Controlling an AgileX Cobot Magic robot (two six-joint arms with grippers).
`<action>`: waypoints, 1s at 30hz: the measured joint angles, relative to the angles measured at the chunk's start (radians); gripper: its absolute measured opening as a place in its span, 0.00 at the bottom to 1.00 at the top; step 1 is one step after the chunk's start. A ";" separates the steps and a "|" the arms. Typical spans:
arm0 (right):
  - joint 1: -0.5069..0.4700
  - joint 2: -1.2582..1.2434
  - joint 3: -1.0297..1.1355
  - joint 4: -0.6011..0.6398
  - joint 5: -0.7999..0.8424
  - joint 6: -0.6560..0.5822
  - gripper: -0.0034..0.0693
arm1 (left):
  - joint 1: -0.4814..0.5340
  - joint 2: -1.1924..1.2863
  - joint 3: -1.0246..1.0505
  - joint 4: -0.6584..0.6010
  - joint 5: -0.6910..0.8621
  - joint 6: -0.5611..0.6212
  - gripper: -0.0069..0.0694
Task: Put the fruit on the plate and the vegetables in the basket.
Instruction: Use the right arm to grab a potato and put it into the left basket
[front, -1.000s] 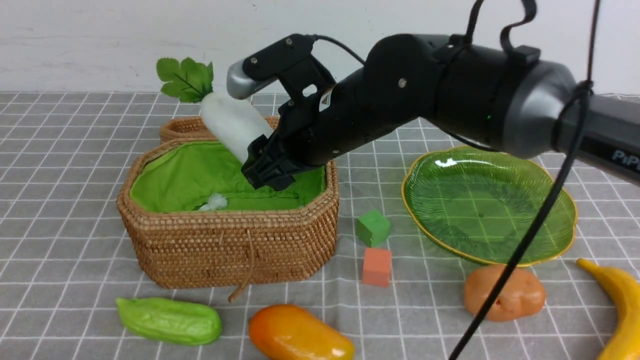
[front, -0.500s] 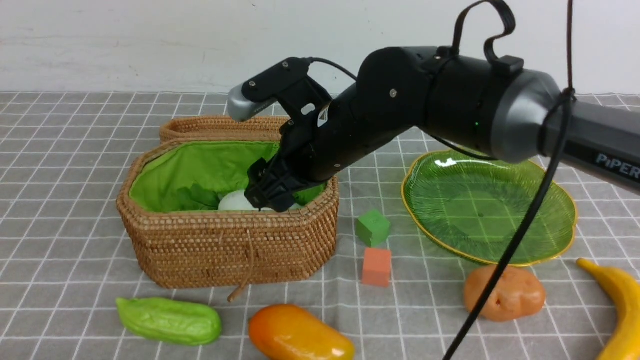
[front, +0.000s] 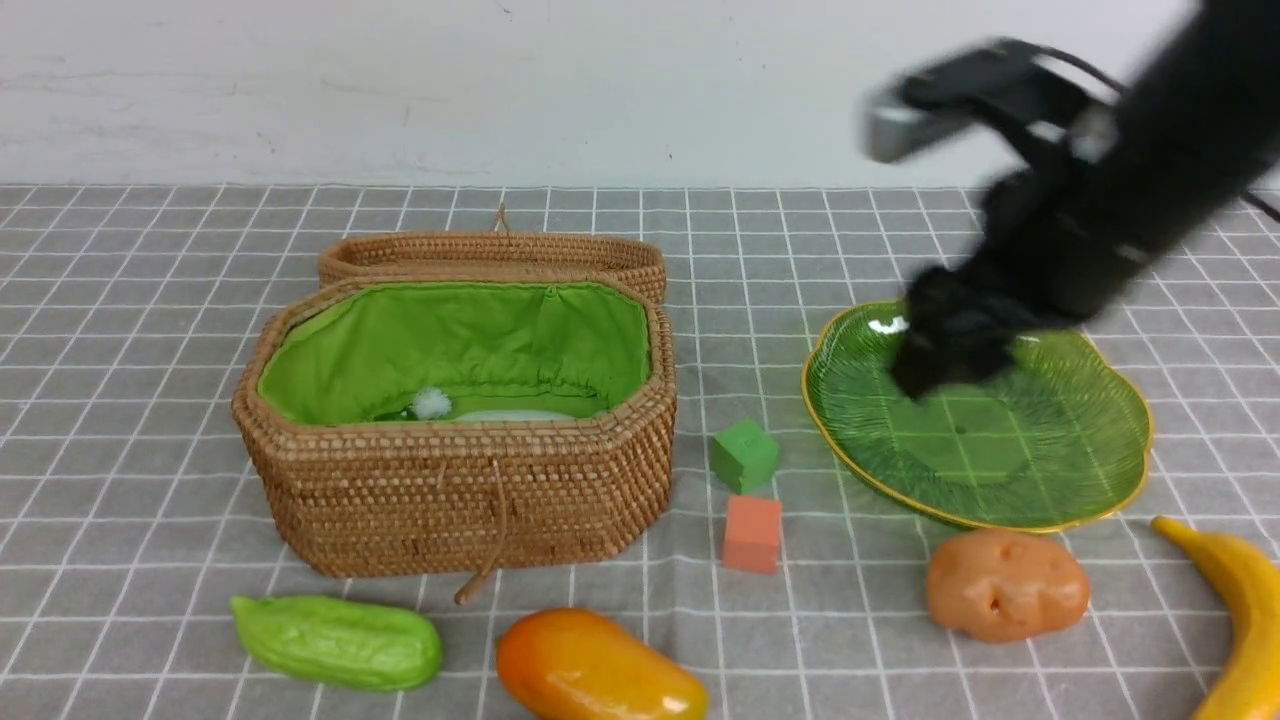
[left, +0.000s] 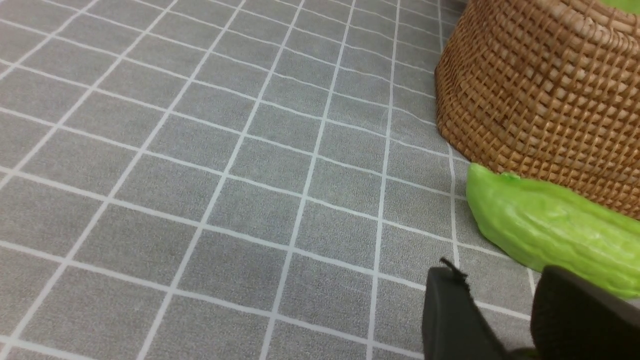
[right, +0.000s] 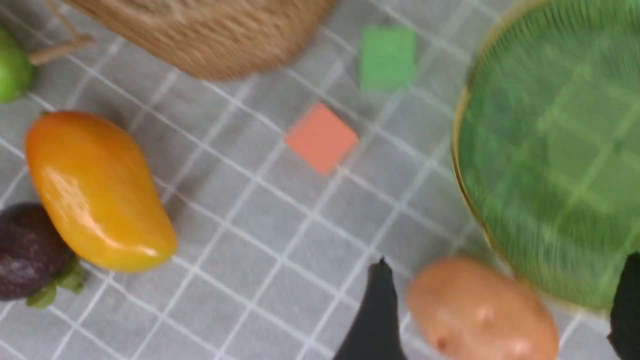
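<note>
One of six sorts looks done: the radish (front: 510, 414) lies low inside the basket (front: 455, 500), only a pale sliver showing over the front rim. The plate (front: 1080, 490), right of the basket, is bare. Left for the basket are the gourd (front: 338, 642), on the worktop just before its left front corner, and the potato (front: 1005, 585), well to its right. Left for the plate are the mango (front: 600, 670), before the basket's right end, the banana (front: 1240, 620), far to the right, and a purple fruit (right: 27, 250) beside the mango, farther from the basket. Two cubes (front: 748, 495) right of the basket belong nowhere.

The right pincer (front: 940, 360), blurred with motion, hangs well right of the basket over the plate, its fingers wide and empty. The left pincer (left: 500, 280) sits low by the gourd, its gap narrow with nothing in it.

A second ago the right pincer held the radish tilted above the basket. Half a second ago it was down inside with it. Now the radish stays there alone and the arm has swung clear.
</note>
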 joint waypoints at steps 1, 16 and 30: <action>-0.038 -0.039 0.074 0.035 -0.030 0.015 0.83 | 0.000 0.000 0.000 0.000 0.000 0.000 0.40; -0.231 -0.133 0.533 0.131 -0.350 0.291 0.83 | 0.000 0.000 0.000 0.000 0.000 0.000 0.40; -0.298 -0.133 0.594 0.276 -0.405 0.171 0.83 | 0.000 0.000 0.000 0.000 0.000 0.000 0.40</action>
